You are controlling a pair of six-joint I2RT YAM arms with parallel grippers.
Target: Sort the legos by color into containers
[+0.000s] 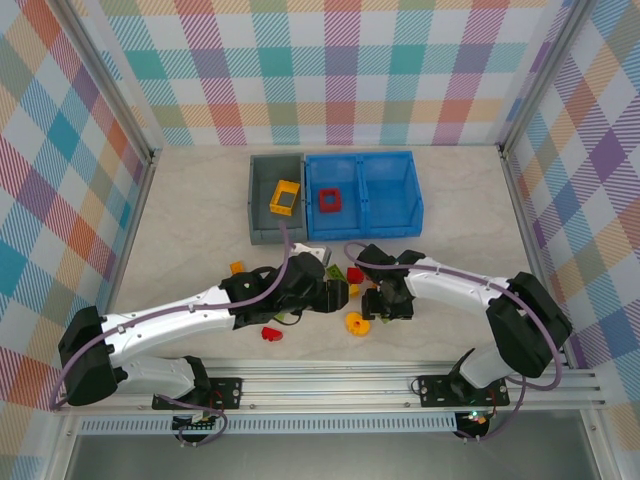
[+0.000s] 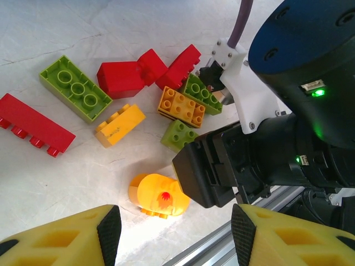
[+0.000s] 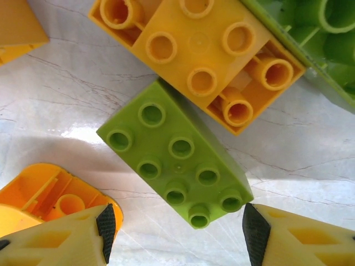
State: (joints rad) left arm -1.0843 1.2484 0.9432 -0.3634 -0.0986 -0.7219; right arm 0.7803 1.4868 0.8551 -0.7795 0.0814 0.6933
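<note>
— What's crowding you?
— An orange brick point(image 3: 199, 55) touches the green brick point(image 3: 177, 166) at 12 o'clock, and a yellow piece point(image 3: 50, 199) lies at 8.
— Your right hand point(image 3: 177, 233)?
— Partly open. It straddles the green brick's near end and grips nothing.
— Left hand point(image 2: 172, 235)?
— Partly open and empty. My right arm point(image 2: 266, 155) crowds in at 2 o'clock.

Loose red, yellow and green legos point(image 2: 181, 107) cluster on the table point(image 1: 180, 225); the grey bin point(image 1: 262, 225) holds a yellow frame point(image 1: 284, 198), the blue bin point(image 1: 392, 195) a red frame point(image 1: 330, 200).
</note>
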